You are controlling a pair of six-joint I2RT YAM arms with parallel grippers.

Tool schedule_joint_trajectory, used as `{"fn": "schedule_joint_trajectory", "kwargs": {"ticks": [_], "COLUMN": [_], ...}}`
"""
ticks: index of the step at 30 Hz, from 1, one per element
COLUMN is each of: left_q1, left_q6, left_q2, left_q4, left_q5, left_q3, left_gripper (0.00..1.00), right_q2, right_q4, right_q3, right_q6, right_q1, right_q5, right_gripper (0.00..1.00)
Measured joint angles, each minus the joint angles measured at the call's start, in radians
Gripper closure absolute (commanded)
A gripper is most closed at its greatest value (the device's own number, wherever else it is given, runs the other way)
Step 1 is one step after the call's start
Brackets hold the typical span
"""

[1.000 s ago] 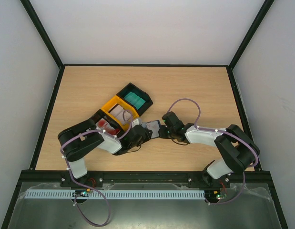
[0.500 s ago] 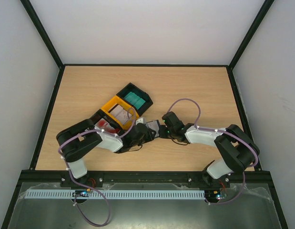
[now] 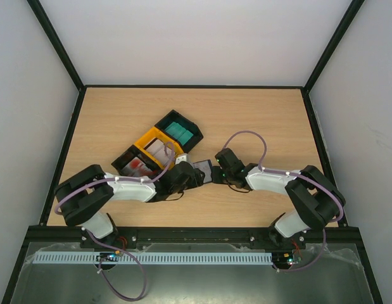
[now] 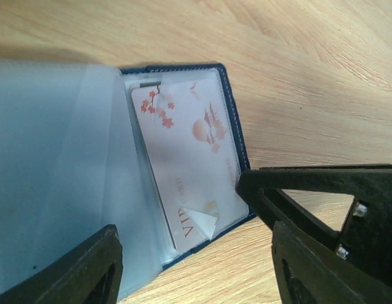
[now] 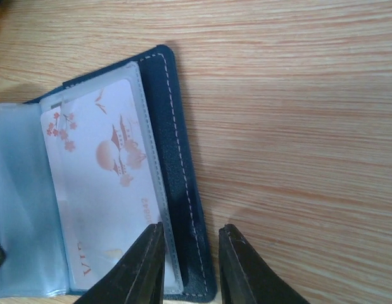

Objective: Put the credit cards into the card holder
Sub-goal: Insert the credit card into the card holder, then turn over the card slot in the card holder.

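Observation:
The card holder (image 3: pixel 204 171) lies open on the table between my two grippers, navy outside (image 5: pixel 177 183) with clear sleeves inside. A white credit card (image 4: pixel 189 158) with red blossoms sits in a sleeve by the right cover, one corner sticker peeled up. My left gripper (image 4: pixel 196 253) hovers just in front of it, fingers wide open and holding nothing. My right gripper (image 5: pixel 189 259) has its jaws closed narrowly around the holder's navy stitched edge. The same card (image 5: pixel 97 190) shows beside its left finger.
A yellow tray (image 3: pixel 159 147) with pale cards sits behind the holder. A black tray (image 3: pixel 180 131) with teal contents lies farther back, another black tray (image 3: pixel 135 166) with red cards to the left. Loose clear sleeves (image 4: pixel 56 171) fan out on the holder's left.
My left gripper has opened and let go of the card, which now rests in the sleeve. The left arm's elbow swung out to the left. The right arm held still.

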Motion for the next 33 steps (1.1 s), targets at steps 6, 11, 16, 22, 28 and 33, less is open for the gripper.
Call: {"fn": "schedule_joint_trajectory", "kwargs": {"ticks": [6,11,16,22,28,33], "left_q1": [0.009,0.077,0.147,0.17,0.18,0.181], "left_q6": [0.06,0.101,0.115,0.133,0.159,0.172], "left_q2": [-0.066,-0.152,-0.174,-0.172,-0.172,-0.167], "left_q4": [-0.158,-0.222,-0.222,-0.196,-0.136,-0.104], "left_q5": [-0.047,-0.042,0.013,0.1,0.137,0.148], "left_q3": [0.074,0.072,-0.016,-0.085,-0.085,-0.085], "left_gripper": [0.42,0.65,0.6,0.73,0.77,0.6], "right_q2": [-0.037,-0.061,-0.051,0.024,0.049,0.049], "right_q4": [-0.103,-0.18,-0.214,-0.213,-0.212,-0.21], "right_q3": [0.024,0.104,0.176,0.227,0.229,0.228], "right_q6": [-0.003,-0.015,-0.026,-0.033,-0.033,-0.027], "right_q1": [0.0,0.031,0.106,0.145,0.15,0.15], "right_q5": [0.056,0.158,0.229,0.236,0.232,0.232], "right_gripper": [0.67,0.58,0.54,0.54,0.55,0.55]}}
